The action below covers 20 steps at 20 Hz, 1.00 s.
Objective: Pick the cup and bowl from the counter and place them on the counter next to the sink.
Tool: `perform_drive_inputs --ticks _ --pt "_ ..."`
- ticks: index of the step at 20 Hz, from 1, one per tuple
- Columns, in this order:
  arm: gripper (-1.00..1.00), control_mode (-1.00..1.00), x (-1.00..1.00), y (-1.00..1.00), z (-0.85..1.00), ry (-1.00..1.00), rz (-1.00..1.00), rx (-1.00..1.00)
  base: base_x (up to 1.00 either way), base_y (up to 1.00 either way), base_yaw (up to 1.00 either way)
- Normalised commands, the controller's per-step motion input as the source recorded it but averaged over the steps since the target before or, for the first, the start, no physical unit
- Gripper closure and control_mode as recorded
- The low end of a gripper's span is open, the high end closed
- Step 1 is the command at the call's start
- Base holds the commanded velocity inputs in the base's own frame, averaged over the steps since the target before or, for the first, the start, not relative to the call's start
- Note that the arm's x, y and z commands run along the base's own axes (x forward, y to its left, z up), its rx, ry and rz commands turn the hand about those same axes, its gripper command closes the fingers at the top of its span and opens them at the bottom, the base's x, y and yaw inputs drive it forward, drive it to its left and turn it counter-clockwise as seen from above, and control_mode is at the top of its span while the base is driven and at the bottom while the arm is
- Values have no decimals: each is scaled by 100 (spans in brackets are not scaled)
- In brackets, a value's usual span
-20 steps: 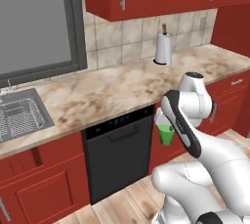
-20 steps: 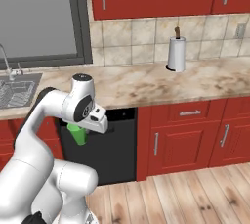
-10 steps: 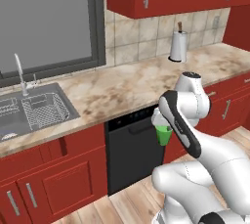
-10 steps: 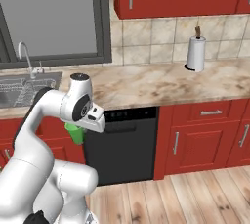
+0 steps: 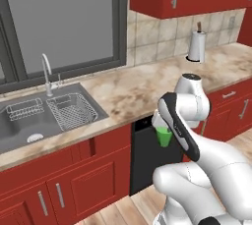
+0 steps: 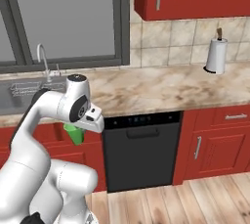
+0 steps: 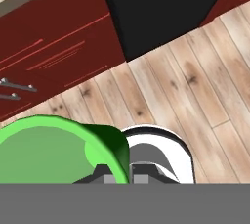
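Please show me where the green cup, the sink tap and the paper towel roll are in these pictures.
cup (image 5: 164, 137): left base view, on its green side wall.
sink tap (image 5: 46, 69): left base view, on the curved chrome neck.
paper towel roll (image 6: 216, 56): right base view, on the white roll's middle.

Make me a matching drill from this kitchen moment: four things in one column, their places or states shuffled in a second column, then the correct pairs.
Things:
1. cup
2. paper towel roll
3. tap
4. dishwasher

Places or states:
A. black front, set under the counter between red cabinets
B. upright on the counter against the tiled wall
C. held in the shut gripper, off the counter, over the floor
D. curved, standing behind the sink

Pairs: 1-C, 2-B, 3-D, 4-A
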Motion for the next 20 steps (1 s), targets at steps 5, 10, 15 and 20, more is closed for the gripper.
perform_drive_inputs --ticks 5,10,15,20 --pt "100 100 0 0 0 0 0 0 41 17 0" --pt "100 100 0 0 0 0 0 0 75 22 2" --pt "100 100 0 0 0 0 0 0 82 0 17" --pt "100 100 0 0 0 0 0 0 40 -7 21"
